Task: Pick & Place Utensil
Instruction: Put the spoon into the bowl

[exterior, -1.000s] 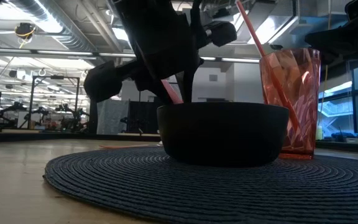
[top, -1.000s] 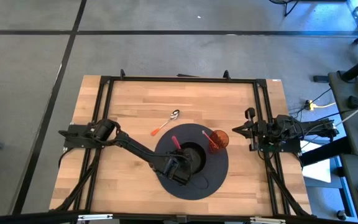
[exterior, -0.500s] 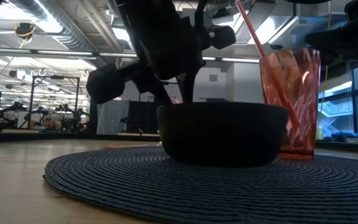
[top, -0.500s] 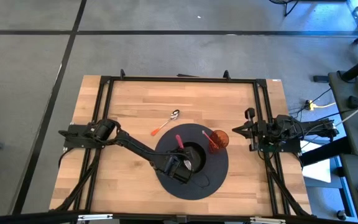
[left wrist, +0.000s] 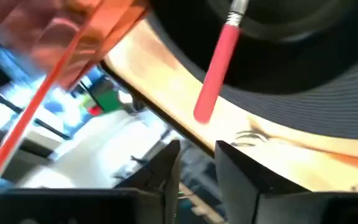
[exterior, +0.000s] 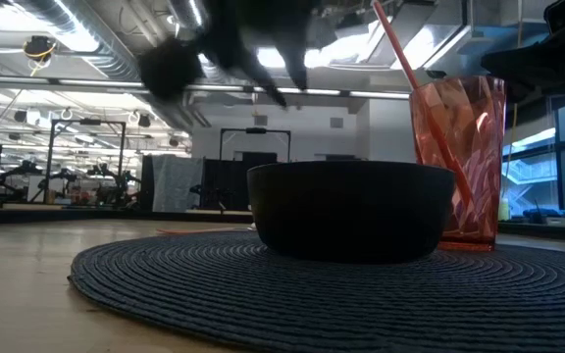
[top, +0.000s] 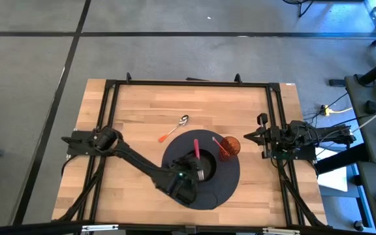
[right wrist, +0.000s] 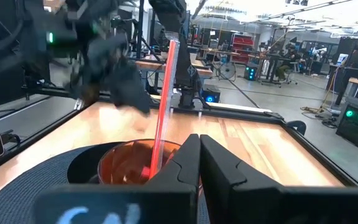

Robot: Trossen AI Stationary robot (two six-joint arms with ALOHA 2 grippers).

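Over the round dark mat point(top: 222, 186), the left gripper point(top: 187, 186) hovers with fingers parted and empty, a pink-handled utensil point(top: 196, 149) resting in the black bowl point(top: 201, 167), apparently just delivered; the right gripper point(top: 256, 136) waits closed at the table's edge.

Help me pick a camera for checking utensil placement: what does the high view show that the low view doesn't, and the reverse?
Only the high view shows the spoon lying on the bare wood beyond the mat and the red-handled utensil resting in the bowl.

Only the low view shows the bowl's side wall, the cup's height, and the room behind.

Both show the bowl, the orange cup with its straw, and the dark round mat.
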